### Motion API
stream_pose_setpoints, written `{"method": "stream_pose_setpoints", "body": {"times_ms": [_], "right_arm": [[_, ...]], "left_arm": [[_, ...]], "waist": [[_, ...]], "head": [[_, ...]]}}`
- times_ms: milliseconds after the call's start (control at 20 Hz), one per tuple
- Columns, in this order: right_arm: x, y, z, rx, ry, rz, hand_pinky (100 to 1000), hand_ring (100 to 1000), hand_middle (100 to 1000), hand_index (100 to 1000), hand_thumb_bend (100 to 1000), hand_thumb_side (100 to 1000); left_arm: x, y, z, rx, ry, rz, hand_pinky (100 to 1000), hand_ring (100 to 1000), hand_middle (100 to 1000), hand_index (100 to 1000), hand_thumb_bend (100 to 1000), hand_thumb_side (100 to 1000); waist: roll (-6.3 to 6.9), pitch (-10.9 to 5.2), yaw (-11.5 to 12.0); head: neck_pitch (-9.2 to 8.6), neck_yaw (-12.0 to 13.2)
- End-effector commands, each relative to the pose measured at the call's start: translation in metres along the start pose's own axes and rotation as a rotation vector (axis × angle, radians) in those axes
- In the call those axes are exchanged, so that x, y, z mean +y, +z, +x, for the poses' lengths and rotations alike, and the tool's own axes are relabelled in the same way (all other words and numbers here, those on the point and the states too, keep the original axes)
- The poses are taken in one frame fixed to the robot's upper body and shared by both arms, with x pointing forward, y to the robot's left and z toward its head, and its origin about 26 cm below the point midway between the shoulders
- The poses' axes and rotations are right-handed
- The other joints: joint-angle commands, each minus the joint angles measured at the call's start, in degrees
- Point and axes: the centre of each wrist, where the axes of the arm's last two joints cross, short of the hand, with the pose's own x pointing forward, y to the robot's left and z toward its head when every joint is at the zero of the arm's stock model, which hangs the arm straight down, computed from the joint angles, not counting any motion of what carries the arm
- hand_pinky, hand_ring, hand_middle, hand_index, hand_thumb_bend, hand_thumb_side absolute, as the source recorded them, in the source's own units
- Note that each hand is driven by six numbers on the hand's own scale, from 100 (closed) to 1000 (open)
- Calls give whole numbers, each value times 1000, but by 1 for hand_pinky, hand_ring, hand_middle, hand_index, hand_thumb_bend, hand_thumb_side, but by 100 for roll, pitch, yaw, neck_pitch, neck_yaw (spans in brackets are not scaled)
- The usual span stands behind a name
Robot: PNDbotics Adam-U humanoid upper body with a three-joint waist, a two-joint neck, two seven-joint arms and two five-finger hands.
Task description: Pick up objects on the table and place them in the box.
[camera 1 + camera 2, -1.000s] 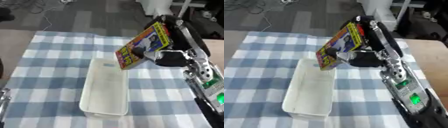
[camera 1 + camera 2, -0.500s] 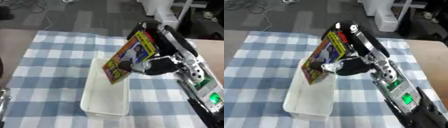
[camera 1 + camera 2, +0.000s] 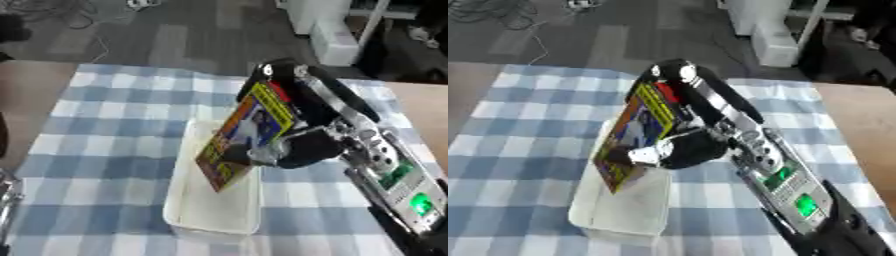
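My right hand [image 3: 293, 149] is shut on a flat colourful packet [image 3: 242, 135], yellow, red and blue with a printed picture. The packet tilts steeply, its lower corner still above the long white box [image 3: 206, 212] on the checked tablecloth. The hand hangs over the box's right rim, the forearm over the cloth to its right. The box's near half shows bare; its far end is hidden behind the packet. A sliver of my left arm [image 3: 7, 200] shows at the lower left edge, its hand mostly out of sight.
A blue and white checked cloth [image 3: 105, 130] covers the table. Bare wooden table [image 3: 26, 85] shows at left and at right [image 3: 859, 125]. Beyond the far edge lie grey floor, cables and white furniture [image 3: 324, 25].
My right hand has carried the packet leftward and down, from above the box's far right corner to over the box, its lower corner still above it. The camera has also shifted a little.
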Motion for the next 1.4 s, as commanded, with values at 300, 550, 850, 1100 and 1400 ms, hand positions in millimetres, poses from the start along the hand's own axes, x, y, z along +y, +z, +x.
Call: {"method": "stream_pose_setpoints", "body": {"times_ms": [300,550,850,1100,1400], "right_arm": [[4,-8,-7,-22,117,195,373,678,698,766,805,397],[2,-3,-12,-73,189,308,544,783,803,836,829,576],[-10,15,-14,-163,146,183,625,802,823,857,794,760],[-24,38,-20,-164,81,-99,597,768,787,849,712,849],[-43,64,-31,-197,30,-618,579,737,760,829,625,840]], "left_arm": [[-2,-9,5,-35,19,-3,630,673,748,794,598,857],[-1,-9,5,-34,18,-3,630,673,748,794,598,857],[0,-8,5,-33,11,-1,630,673,748,794,598,858],[2,-8,5,-32,1,-1,629,673,748,794,597,858],[3,-7,4,-30,-10,1,629,673,748,794,597,858]], "waist": [[-4,-104,17],[-10,-109,-2],[-4,-103,-51],[-3,-96,-95],[16,-82,-160]], "head": [[-138,29],[-243,46],[-207,113],[-186,208],[-189,247]]}}
